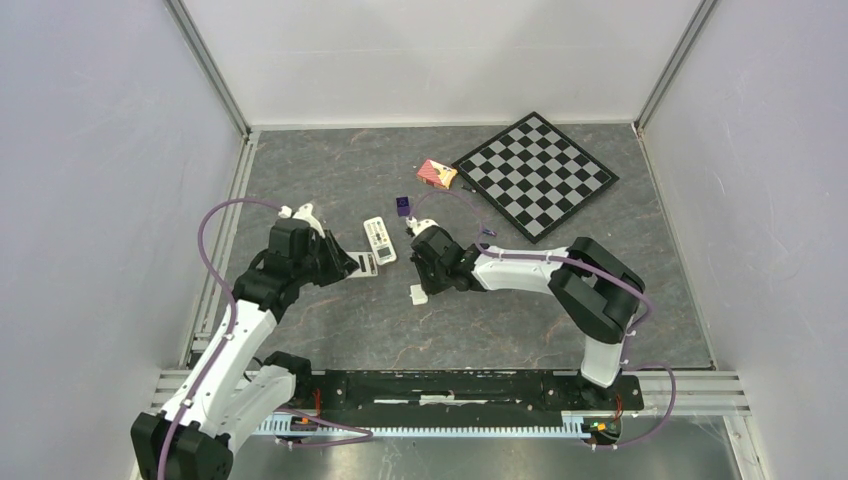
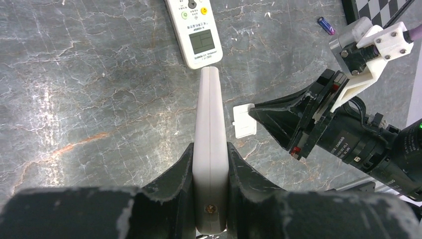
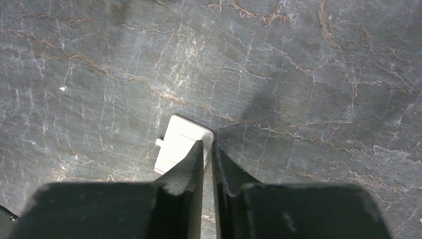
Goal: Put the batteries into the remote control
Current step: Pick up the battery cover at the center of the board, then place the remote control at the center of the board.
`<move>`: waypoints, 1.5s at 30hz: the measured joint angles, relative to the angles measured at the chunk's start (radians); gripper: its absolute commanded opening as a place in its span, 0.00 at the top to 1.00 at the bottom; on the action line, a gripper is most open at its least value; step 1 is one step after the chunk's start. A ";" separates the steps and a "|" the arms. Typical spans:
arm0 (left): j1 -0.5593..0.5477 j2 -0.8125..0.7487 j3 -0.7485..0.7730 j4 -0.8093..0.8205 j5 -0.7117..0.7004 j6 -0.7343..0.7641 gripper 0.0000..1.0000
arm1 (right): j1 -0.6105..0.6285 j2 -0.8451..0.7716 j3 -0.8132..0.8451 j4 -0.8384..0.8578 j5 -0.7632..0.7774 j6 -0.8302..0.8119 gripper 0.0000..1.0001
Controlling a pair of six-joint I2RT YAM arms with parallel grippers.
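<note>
Gripping the remote control (image 2: 209, 114) by its long sides, the left hand (image 2: 210, 149) is clenched on the slim shell. It holds the shell on edge, so only the narrow seam side faces the wrist camera. The remote control's far end points at a second remote (image 2: 195, 30), white, which lies face up on the desk (image 1: 330, 330) with its display and buttons showing. From above, the left hand (image 1: 350, 265) sits just left of that white remote (image 1: 379, 240).

Right of the held remote control, a small white battery cover (image 2: 245, 119) lies flat on the grey marbled desk, apart from both remotes. The right hand (image 3: 208, 147) is lowered to the corner of this cover (image 3: 179, 144) with its fingers drawn almost together, only a thin slit between them. I cannot tell whether they pinch the cover's edge or merely touch it. Seen from above, the right hand (image 1: 420, 285) points to the left.

Farther right, beyond the right wrist, one purple-blue battery (image 2: 326, 25) lies on the desk near the corner of a chessboard (image 1: 535, 172). Behind the remotes stand a small purple block (image 1: 403, 207) and a red-and-orange packet (image 1: 437, 173), the packet just beside the chessboard's left corner.
</note>
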 measured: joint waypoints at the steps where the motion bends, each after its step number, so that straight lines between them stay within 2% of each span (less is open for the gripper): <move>1: 0.000 -0.004 -0.002 0.000 -0.004 -0.001 0.98 | 0.003 0.002 0.004 -0.005 0.009 0.004 0.99; 9: 0.000 -0.028 -0.019 -0.001 -0.001 -0.008 0.98 | 0.019 -0.001 0.008 -0.022 0.100 0.021 1.00; 13: 0.000 -0.028 -0.051 0.037 0.084 -0.020 0.98 | 0.010 -0.045 -0.002 -0.046 0.158 0.018 1.00; 20: -0.030 0.090 -0.232 0.332 0.261 -0.182 0.98 | -0.080 -0.304 -0.132 -0.028 0.214 0.000 1.00; 26: -0.149 0.279 -0.283 0.576 0.278 -0.321 0.98 | -0.159 -0.430 -0.245 -0.005 0.200 -0.004 1.00; 30: -0.189 0.344 -0.282 0.652 0.273 -0.379 0.96 | -0.178 -0.453 -0.291 0.005 0.166 -0.004 1.00; 35: -0.186 0.398 -0.281 0.693 0.272 -0.420 0.84 | -0.188 -0.470 -0.309 0.029 0.120 -0.004 1.00; 40: -0.156 0.444 -0.280 0.735 0.312 -0.438 0.55 | -0.193 -0.481 -0.310 0.055 0.085 -0.005 1.00; 43: -0.113 0.444 -0.287 0.670 0.285 -0.420 0.39 | -0.196 -0.481 -0.310 0.061 0.070 -0.005 1.00; 45: -0.077 0.444 -0.288 0.596 0.260 -0.393 0.33 | -0.197 -0.481 -0.310 0.066 0.062 -0.005 1.00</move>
